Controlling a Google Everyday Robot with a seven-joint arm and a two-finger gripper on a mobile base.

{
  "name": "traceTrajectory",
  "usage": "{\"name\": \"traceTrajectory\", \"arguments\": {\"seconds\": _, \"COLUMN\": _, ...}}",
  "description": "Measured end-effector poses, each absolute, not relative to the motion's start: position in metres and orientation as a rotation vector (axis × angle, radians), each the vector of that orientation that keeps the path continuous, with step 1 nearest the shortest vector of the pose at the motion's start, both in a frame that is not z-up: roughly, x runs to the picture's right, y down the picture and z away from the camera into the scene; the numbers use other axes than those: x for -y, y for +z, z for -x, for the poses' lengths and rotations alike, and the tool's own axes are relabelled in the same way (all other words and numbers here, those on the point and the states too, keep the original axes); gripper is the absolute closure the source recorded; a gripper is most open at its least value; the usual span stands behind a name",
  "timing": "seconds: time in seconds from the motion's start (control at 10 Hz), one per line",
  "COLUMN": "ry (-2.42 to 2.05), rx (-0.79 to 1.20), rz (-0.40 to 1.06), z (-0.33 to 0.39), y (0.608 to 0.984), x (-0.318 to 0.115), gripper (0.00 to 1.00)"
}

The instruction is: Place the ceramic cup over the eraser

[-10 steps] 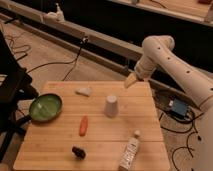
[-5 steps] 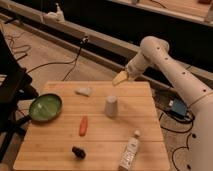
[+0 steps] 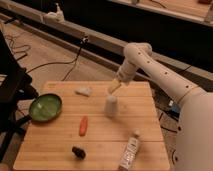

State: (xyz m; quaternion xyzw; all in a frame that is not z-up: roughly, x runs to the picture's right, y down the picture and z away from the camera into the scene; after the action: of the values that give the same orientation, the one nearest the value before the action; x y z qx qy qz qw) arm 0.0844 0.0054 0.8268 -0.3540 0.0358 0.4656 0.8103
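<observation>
Here: gripper (image 3: 114,88) just above cup (image 3: 111,106), open | cup standing on table (image 3: 145,116) | eraser (image 3: 78,152) uncovered, well apart | placing remains.

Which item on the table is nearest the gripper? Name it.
The white ceramic cup, upside down right by the gripper; the pale lump, carrot, eraser and bottle sit farther off.

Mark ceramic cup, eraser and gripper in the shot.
ceramic cup (image 3: 111,107): camera view, middle of its side wall.
eraser (image 3: 78,152): camera view, its dark top.
gripper (image 3: 113,89): camera view, tip, just above the ceramic cup.
</observation>
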Motion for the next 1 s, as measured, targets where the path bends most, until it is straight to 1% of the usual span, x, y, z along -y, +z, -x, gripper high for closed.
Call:
{"name": "traceTrajectory", "arguments": {"seconds": 0.4, "ry": 0.971, "rx": -0.108, "rz": 0.799, "z": -0.064, "y": 0.835, "x": -0.026, "gripper": 0.2}}
{"name": "traceTrajectory", "arguments": {"seconds": 1.0, "ry": 0.905, "rx": -0.2, "rz": 0.883, "z": -0.047, "y": 0.851, "x": -0.077, "gripper": 0.2}}
